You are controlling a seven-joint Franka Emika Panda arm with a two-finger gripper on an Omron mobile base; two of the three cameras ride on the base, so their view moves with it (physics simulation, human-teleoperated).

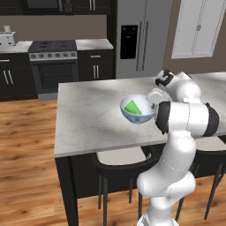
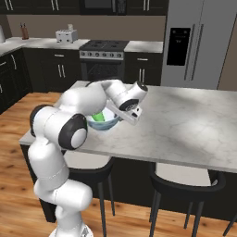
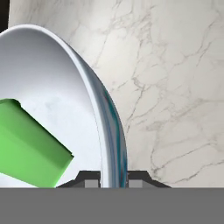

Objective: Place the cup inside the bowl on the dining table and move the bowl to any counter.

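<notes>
The white bowl (image 1: 140, 115) with its faint blue pattern is on the marble dining table (image 1: 88, 114), near the front edge. The green cup (image 1: 132, 107) lies tilted inside it. My gripper (image 1: 154, 109) reaches down at the bowl's right side and is shut on the rim. In the hand view the bowl's wall (image 3: 111, 127) runs between my two fingertips (image 3: 91, 178), with the cup (image 3: 30, 148) inside to the left. From the right base view, the gripper (image 2: 121, 116) pinches the bowl (image 2: 105, 123) beside the cup (image 2: 98, 116).
Black stools (image 1: 123, 164) are tucked under the table's front edge. Behind the table stand a stove (image 1: 53, 62), dark cabinets under a marble counter (image 1: 92, 44) with a toaster (image 1: 6, 39), and a steel fridge (image 1: 141, 35). Bare marble (image 2: 185, 122) stretches right of the bowl.
</notes>
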